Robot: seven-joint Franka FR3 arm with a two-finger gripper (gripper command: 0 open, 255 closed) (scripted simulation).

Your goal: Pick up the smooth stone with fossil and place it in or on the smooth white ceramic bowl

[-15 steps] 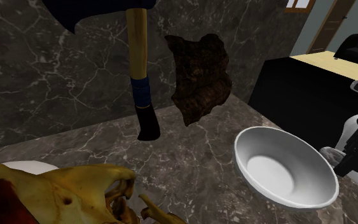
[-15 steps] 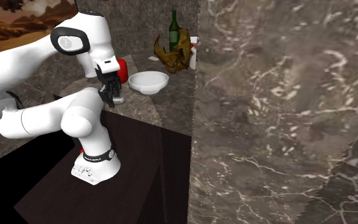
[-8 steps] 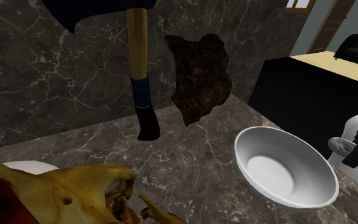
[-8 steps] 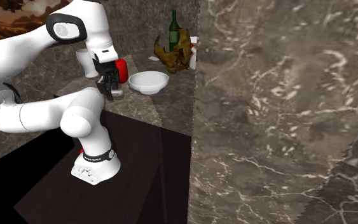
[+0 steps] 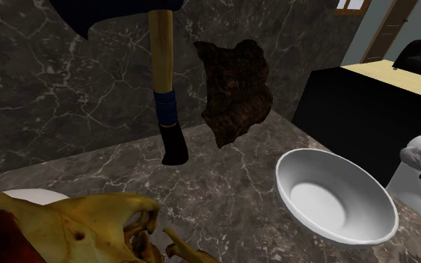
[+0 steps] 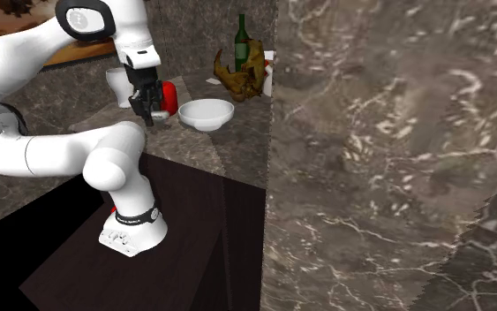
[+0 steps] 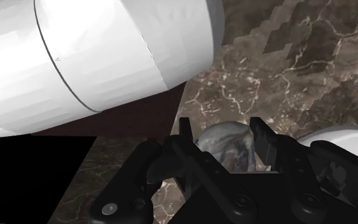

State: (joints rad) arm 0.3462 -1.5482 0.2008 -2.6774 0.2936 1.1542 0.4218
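Since a second ago the arm [image 6: 61,152] has risen, carrying the jaws higher above the table [image 6: 211,146] and out toward the shoulder view's right edge. The jaws are clamped on the mottled grey stone [image 7: 229,147], which hangs in the air just beside the empty white bowl [image 5: 315,173], probably so that it clears the rim before going in. No brand, label or writing can be read anywhere.

Shoulder near, exterior far; bowl [image 5: 334,196] shared
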